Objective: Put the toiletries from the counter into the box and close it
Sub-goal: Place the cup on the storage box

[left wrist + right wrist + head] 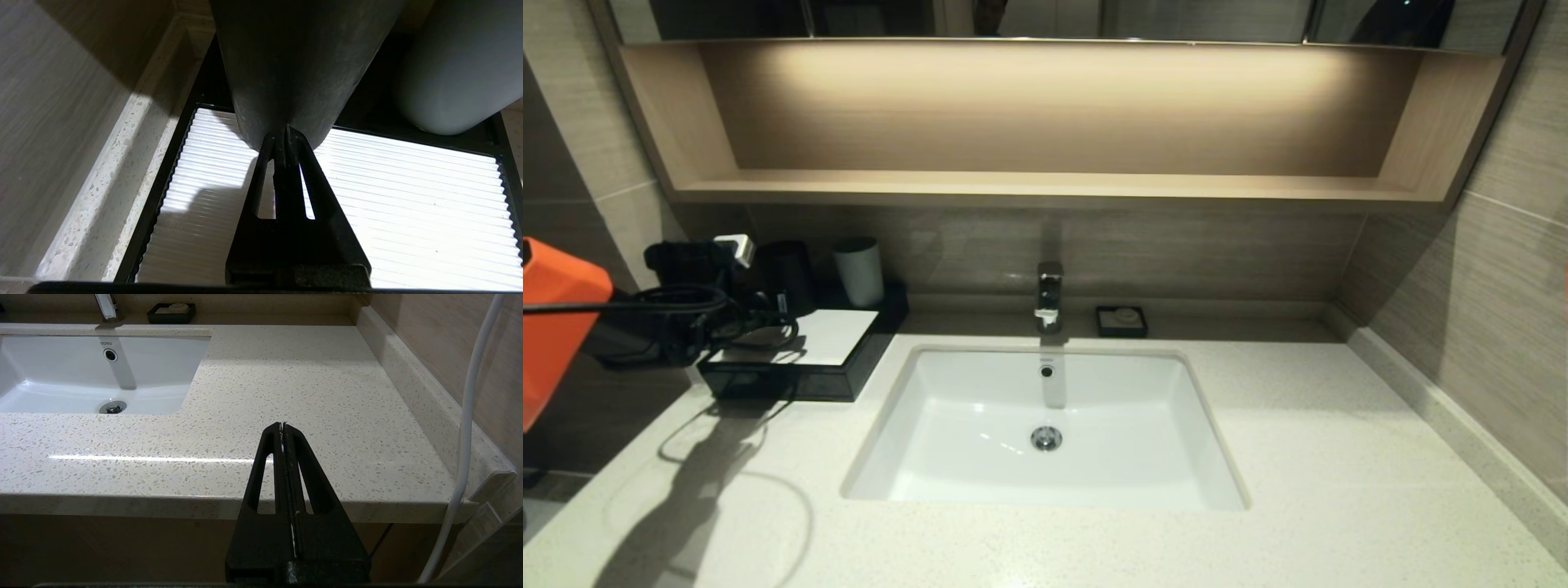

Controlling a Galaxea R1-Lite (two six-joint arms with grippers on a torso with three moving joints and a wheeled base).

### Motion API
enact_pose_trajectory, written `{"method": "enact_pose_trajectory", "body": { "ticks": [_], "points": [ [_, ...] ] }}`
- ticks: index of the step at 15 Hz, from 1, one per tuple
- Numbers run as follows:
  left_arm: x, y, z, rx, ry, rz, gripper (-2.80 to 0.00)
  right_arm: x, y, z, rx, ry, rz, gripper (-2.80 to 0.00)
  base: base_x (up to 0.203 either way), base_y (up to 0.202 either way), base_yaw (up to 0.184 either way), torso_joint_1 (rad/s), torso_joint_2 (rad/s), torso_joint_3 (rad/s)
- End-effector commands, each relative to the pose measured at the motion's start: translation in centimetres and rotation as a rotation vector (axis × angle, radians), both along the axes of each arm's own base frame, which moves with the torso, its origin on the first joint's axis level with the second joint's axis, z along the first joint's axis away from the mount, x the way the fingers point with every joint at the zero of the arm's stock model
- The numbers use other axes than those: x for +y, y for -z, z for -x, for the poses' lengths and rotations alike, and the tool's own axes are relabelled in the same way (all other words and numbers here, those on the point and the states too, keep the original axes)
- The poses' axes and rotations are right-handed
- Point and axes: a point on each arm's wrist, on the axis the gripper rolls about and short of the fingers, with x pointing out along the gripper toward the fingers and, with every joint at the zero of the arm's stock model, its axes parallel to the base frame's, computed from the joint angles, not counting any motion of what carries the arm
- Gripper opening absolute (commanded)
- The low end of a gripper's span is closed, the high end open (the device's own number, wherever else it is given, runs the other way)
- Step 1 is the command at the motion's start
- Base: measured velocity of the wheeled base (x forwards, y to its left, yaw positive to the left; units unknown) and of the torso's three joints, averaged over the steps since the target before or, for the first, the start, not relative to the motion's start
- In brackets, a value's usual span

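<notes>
Though low and black, box (pixel 792 371) with ribbed white top; left gripper (pixel 286 134) pressed together.

My left hand (pixel 286 132) sits pinched together, reaching toward the bench's back left corner. My right hand (pixel 283 426) parked low off the front edge, near the right end, fingers pressed together.

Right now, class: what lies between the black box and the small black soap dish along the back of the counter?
In the head view, between the box and the soap dish stands only the chrome faucet, behind the sink; otherwise bare counter.
</notes>
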Motion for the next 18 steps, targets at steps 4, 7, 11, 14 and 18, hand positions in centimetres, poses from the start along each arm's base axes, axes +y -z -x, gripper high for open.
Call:
{"method": "enact_pose_trajectory", "body": {
  "ticks": [4,7,11,14,18],
  "points": [
    [0.1,0.7,-0.7,0.000,0.000,0.000,-2.80,0.0,0.0,0.0,0.001,-0.001,0.000,-2.80,0.000,0.000,0.000,0.000,0.00,0.000],
    [0.2,0.6,-1.2,-0.015,0.001,-0.002,-2.80,0.0,0.0,0.0,0.002,-0.001,0.000,-2.80,0.000,0.000,0.000,0.000,0.00,0.000],
    [0.2,0.7,-1.5,-0.021,0.003,-0.004,-2.80,0.0,0.0,0.0,0.001,-0.001,0.000,-2.80,0.000,0.000,0.000,0.000,0.00,0.000],
    [0.1,1.0,-1.6,-0.017,0.005,-0.004,-2.80,0.0,0.0,0.0,0.000,-0.001,0.000,-2.80,0.000,0.000,0.000,0.000,0.00,0.000],
    [0.1,1.3,-2.1,-0.020,0.007,-0.004,-2.80,0.0,0.0,0.0,0.002,-0.001,0.000,-2.80,0.000,0.000,0.000,0.000,0.00,0.000]
  ]
}}
